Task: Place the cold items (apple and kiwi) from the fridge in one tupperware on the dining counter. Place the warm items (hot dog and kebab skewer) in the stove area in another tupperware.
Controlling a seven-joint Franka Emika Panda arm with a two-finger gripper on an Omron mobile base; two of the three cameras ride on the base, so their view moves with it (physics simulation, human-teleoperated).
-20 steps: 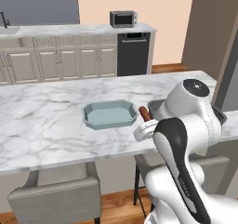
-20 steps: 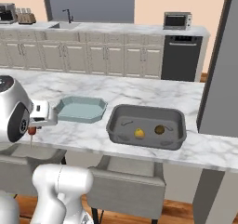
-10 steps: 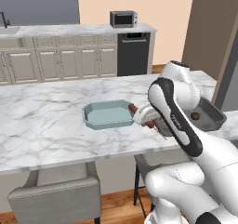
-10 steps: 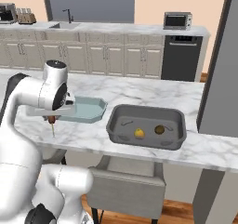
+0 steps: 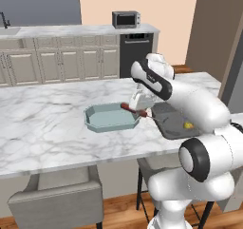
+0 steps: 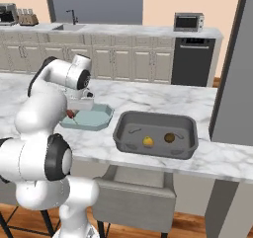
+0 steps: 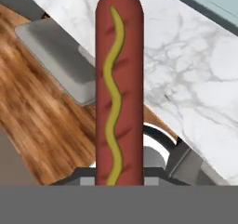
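My gripper [image 5: 141, 108] is shut on a red kebab skewer [image 5: 133, 109] with a yellow mustard line, holding it around its middle. The kebab skewer hangs at the right rim of the teal tupperware [image 5: 112, 118], low over the counter. From the right, the gripper [image 6: 78, 108] and the kebab skewer's tip [image 6: 71, 114] sit at the teal tupperware's [image 6: 91, 117] left edge. A grey tupperware [image 6: 157, 119] holds the yellow apple [image 6: 147, 141] and brown kiwi [image 6: 169, 138]. The kebab skewer [image 7: 118, 88] runs up the hand view. The hot dog is out of view.
The marble dining counter [image 5: 42, 128] carries both containers. Grey stools [image 5: 57, 199] stand along its front edge over a wooden floor [image 7: 42, 125]. Cabinets, a dishwasher [image 5: 135, 50] and a microwave [image 5: 126, 19] line the back wall. A tall dark fridge side [image 6: 232, 84] stands at the right.
The arm has swung up and over the counter, carrying the kebab skewer from the counter's front edge to the teal tupperware's rim. The grip has stayed shut.
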